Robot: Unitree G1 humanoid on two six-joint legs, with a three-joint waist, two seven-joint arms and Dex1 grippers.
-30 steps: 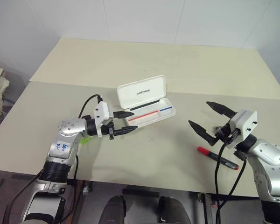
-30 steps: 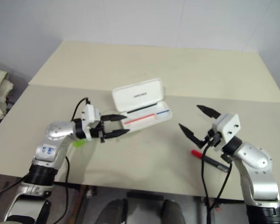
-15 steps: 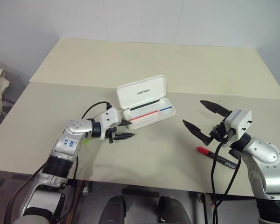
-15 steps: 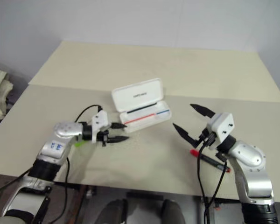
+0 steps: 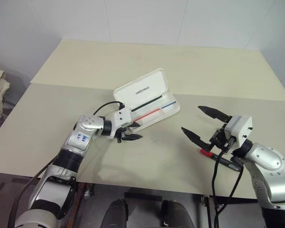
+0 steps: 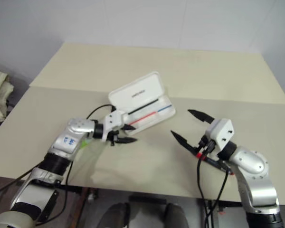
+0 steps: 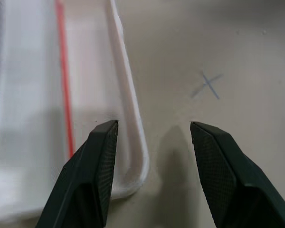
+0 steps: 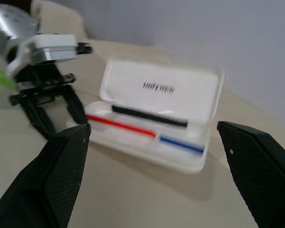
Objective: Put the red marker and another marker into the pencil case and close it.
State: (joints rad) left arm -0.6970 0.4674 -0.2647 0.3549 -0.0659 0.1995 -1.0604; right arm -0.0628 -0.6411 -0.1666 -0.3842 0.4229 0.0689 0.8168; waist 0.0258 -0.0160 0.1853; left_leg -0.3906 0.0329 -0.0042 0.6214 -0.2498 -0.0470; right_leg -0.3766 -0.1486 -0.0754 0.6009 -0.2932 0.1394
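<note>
We see the pencil case [image 5: 147,99] lying open on the table [image 5: 133,61], lid raised, a red and a blue line in its tray. The left gripper [image 5: 129,131] has its fingers spread, straddling the tray's near corner: one finger [image 7: 92,156] sits over the tray, the other over the bare table. The right gripper [image 5: 205,125] stands wide open and holds nothing. The red marker [image 5: 221,160] lies on the table beneath the right wrist, partly hidden by it (red cap showing). A sliver of the light green marker [image 6: 84,143] peeks from behind the left forearm.
</note>
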